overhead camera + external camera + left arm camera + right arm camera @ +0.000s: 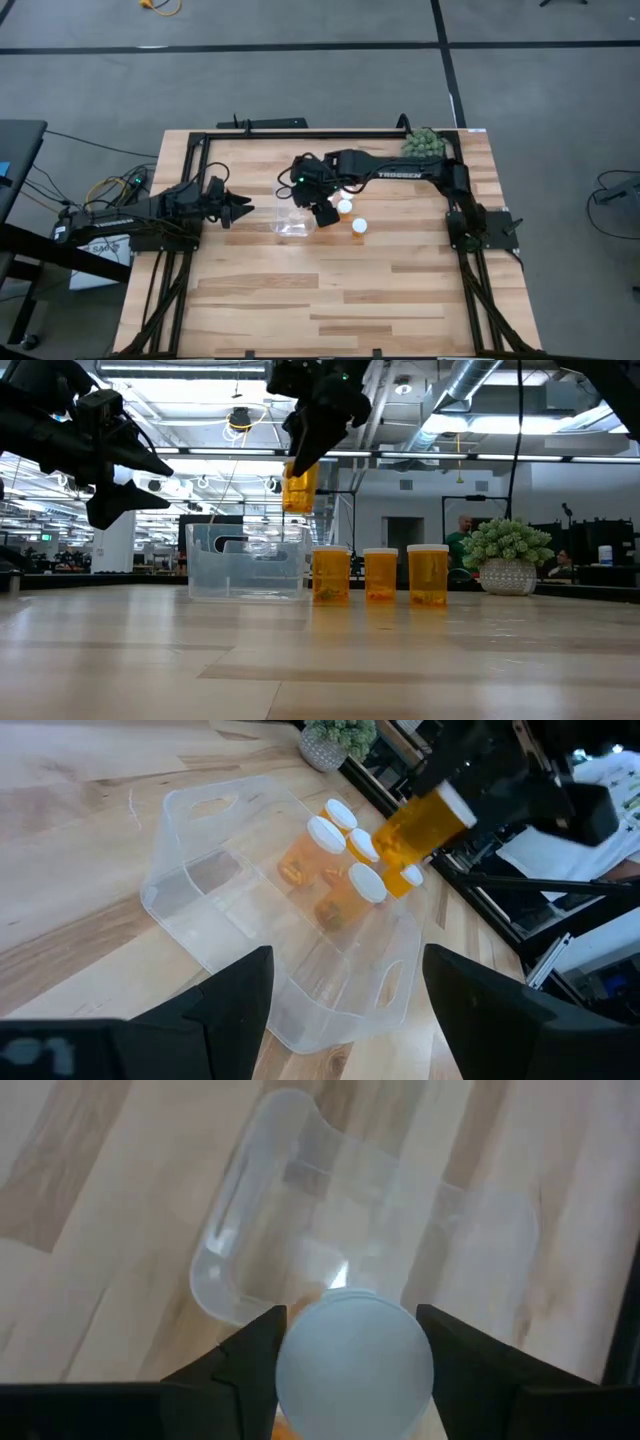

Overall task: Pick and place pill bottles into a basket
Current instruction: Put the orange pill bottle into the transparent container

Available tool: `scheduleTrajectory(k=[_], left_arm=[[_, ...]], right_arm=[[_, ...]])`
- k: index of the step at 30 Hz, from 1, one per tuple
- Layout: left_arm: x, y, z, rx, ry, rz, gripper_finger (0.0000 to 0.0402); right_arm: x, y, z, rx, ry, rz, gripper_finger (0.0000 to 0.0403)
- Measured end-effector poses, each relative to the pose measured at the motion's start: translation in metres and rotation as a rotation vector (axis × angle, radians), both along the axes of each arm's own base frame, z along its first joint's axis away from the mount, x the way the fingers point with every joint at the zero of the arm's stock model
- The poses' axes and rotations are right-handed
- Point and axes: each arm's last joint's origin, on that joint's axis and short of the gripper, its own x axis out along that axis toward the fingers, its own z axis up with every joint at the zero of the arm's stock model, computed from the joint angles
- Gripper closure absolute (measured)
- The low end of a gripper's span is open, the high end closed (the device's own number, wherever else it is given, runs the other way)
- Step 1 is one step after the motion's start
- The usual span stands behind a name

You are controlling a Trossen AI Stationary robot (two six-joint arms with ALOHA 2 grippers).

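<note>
Item: right gripper (300, 465) clamped on pill bottle (299, 487), aloft at basket's (245, 582) right edge

Bottle hangs cap-up btwn fingers, lifted clear of the rim, prob. so it can drop inside w/o catching the wall. Basket looks empty. Five more bottles (380, 575) stand in a cluster just beside it; potted plant (507, 556) beyond. Left gripper (238, 211) waits spread, holding nothing, near basket's other side

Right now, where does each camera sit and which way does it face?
High: overhead, facing down; both arms, basket.
Low: table height, facing across; right gripper holding a bottle above the basket.
Left wrist: faces the basket past the open left gripper.
Right wrist: looks down over the bottle's cap.
All share the basket.
</note>
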Motion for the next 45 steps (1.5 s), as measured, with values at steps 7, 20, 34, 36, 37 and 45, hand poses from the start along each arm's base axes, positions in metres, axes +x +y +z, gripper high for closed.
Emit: scheduleTrajectory(k=[7,20,34,36,37,45], left_arm=[[0.000,0.000,0.000,0.000,0.000,-0.001,0.0154],[0.000,0.000,0.000,-0.001,0.001,-0.002,0.0154],[0.000,0.000,-0.001,-0.002,0.006,-0.003,0.0154],[0.000,0.000,-0.001,-0.004,0.005,-0.002,0.0154],[0.000,0.000,-0.001,-0.007,0.005,-0.002,0.0154],[0.000,0.000,-0.001,-0.011,0.004,-0.001,0.0154]], right_arm=[[0.006,0.006,0.002,0.019,-0.055,0.012,0.0186],[0.022,0.005,-0.023,0.034,-0.063,-0.003,0.0199],[0.033,0.006,-0.056,0.069,0.009,-0.005,0.0204],[0.032,0.006,-0.061,0.076,0.039,-0.012,0.0190],[0.033,0.006,-0.063,0.079,0.035,-0.011,0.0183],[0.031,0.006,-0.070,0.078,0.088,0.003,0.0196]])
